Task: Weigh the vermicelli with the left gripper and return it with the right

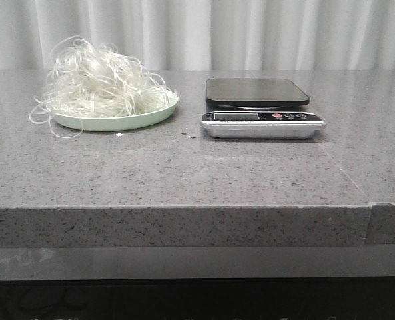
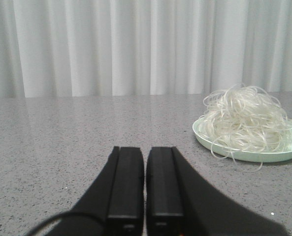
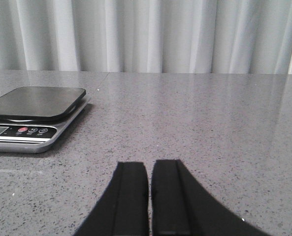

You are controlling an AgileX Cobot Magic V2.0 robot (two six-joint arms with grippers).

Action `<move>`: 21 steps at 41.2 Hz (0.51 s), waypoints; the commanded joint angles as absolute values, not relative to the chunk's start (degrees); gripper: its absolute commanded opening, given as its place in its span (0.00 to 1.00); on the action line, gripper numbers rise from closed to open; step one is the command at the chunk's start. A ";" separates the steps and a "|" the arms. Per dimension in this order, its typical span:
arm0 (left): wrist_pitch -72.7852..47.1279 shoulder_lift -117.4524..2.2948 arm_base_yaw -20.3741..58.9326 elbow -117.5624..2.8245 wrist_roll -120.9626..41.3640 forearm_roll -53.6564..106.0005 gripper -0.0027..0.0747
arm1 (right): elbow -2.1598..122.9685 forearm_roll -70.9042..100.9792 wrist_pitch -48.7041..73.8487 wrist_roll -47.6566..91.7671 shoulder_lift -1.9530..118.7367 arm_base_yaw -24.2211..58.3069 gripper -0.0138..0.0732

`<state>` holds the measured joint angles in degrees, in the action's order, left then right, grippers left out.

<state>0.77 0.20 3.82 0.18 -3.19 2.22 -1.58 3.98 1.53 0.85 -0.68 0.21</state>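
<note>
The vermicelli (image 1: pixel 100 85) sits heaped on a green plate (image 1: pixel 158 113) left of the scale (image 1: pixel 260 108). Both tools, left tool (image 2: pixel 145 196) and right tool (image 3: pixel 149 201), are closed and empty. The left should open wide and grip the mound's middle.

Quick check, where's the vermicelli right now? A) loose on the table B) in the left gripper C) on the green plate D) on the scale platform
C: the vermicelli is heaped on the pale green plate, and the scale beside it has a bare platform.
</note>
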 commanded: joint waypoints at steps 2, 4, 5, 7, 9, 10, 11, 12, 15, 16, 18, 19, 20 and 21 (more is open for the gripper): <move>5.46 1.37 3.72 0.48 -2.59 2.44 0.22 | -1.10 4.22 -3.32 0.90 -1.51 -0.16 0.39; 5.46 1.37 3.72 0.48 -2.59 2.44 0.22 | -1.10 4.22 -3.32 0.90 -1.51 -0.16 0.39; 5.46 1.37 3.72 0.48 -2.59 2.44 0.22 | -1.10 4.22 -3.32 0.90 -1.51 -0.16 0.39; 5.46 1.37 3.72 0.48 -2.59 2.44 0.22 | -1.10 4.22 -3.32 0.90 -1.51 -0.16 0.39; 5.46 1.37 3.72 0.48 -2.59 2.44 0.22 | -1.10 4.22 -3.32 0.90 -1.51 -0.16 0.39; 5.46 1.37 3.72 0.48 -2.59 2.44 0.22 | -1.10 4.22 -3.32 0.90 -1.51 -0.16 0.39; 5.46 1.37 3.72 0.48 -2.59 2.44 0.22 | -1.10 4.22 -3.32 0.90 -1.51 -0.16 0.39; 5.46 1.37 3.72 0.48 -2.59 2.44 0.22 | -1.10 4.22 -3.32 0.90 -1.51 -0.16 0.39; 5.46 1.37 3.72 0.48 -2.59 2.44 0.22 | -1.10 4.22 -3.32 0.90 -1.51 -0.16 0.39; 5.46 1.37 3.72 0.48 -2.59 2.44 0.22 | -1.10 4.22 -3.32 0.90 -1.51 -0.16 0.39; 5.46 1.37 3.72 0.48 -2.59 2.44 0.22 | -1.10 4.22 -3.69 0.90 -1.51 -0.16 0.39; 5.46 1.37 3.72 0.48 -2.59 2.44 0.22 | -1.10 4.22 -4.13 0.90 -1.51 -0.16 0.39; 5.46 1.37 3.72 0.48 -2.59 2.44 0.22 | -1.10 4.22 -4.48 0.90 -1.51 -0.16 0.39; 5.46 1.37 3.72 0.48 -2.59 2.44 0.22 | -1.10 4.22 -4.73 0.90 -1.51 -0.16 0.39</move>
<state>0.77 0.20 3.82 0.18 -3.19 2.22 -1.58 3.98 1.34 0.85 -0.68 0.21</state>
